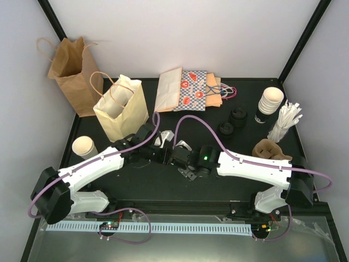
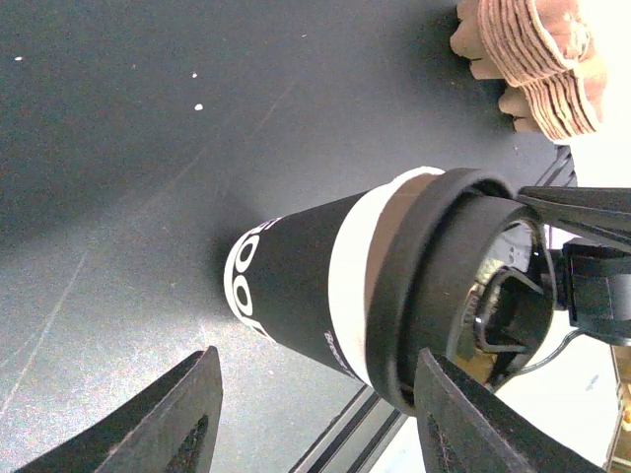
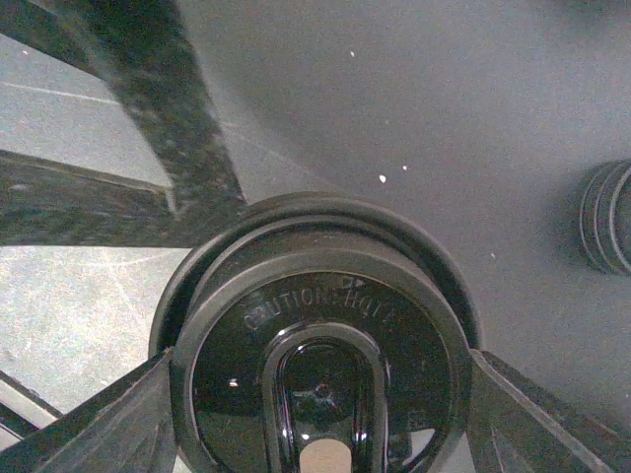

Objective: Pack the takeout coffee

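A takeout coffee cup [image 2: 296, 286], black with white lettering and a white band under its black lid [image 3: 320, 345], stands on the dark table between the two arms. My right gripper [image 3: 320, 365] comes down over the lid, with one finger against each side of its rim, shut on it. My left gripper [image 2: 317, 355] is open beside the cup: one finger [image 2: 463, 414] overlaps the lid's edge and the other [image 2: 187, 414] stands apart from the cup's base. In the top view both grippers [image 1: 161, 152] [image 1: 179, 158] meet mid-table and hide the cup.
A cream handled bag [image 1: 121, 109] stands open behind the left arm, with a brown bag [image 1: 73, 73] further back. A white cup [image 1: 84, 146] sits at the left. Flat bags [image 1: 188, 90], spare black lids [image 1: 237, 117], stacked cups [image 1: 270, 102], white sticks [image 1: 286, 120] and brown carriers [image 1: 270, 148] lie right.
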Controlling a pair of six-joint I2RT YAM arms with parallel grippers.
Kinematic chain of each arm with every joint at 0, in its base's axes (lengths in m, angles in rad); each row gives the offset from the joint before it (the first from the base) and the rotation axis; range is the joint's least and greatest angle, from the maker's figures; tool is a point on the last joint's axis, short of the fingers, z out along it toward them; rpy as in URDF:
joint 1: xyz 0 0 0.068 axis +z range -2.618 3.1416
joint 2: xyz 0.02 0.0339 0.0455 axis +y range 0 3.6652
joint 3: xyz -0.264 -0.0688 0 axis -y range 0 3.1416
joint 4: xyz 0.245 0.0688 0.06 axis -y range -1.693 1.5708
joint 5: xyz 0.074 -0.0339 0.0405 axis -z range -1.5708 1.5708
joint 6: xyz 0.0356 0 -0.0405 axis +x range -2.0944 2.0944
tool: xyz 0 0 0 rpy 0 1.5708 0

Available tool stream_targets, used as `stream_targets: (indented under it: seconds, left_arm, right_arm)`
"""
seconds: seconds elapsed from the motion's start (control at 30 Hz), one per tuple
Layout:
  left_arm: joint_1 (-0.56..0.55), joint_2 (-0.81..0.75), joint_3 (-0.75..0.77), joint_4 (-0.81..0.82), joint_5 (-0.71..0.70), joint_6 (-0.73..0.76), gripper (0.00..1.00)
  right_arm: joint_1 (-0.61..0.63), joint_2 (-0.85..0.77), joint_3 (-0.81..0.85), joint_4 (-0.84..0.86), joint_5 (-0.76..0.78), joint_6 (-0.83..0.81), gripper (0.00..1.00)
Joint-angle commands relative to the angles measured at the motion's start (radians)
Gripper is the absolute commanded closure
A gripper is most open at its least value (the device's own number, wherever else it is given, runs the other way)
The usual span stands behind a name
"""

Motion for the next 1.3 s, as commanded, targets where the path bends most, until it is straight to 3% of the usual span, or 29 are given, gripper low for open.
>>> stream_targets:
  seconds: [0.0,0.7,1.27]
  left_arm:
    - [0.005,0.019,0.011,0.036,0.021,-0.003,0.44]
    - [0.007,0.055,-0.085,0.156,0.023,-0.037,0.45]
    - [-0.005,0.053,-0.14,0.198,0.049,-0.054,0.45]
  right_arm:
    - [0.022,-0.056,-0.002,0.05,0.048,-0.049,0.28]
    - [0.109,-0.105,-0.11,0.187,0.028,-0.103,0.28]
    - [0.217,-0.166,-0.215,0.282,0.162,-0.093,0.28]
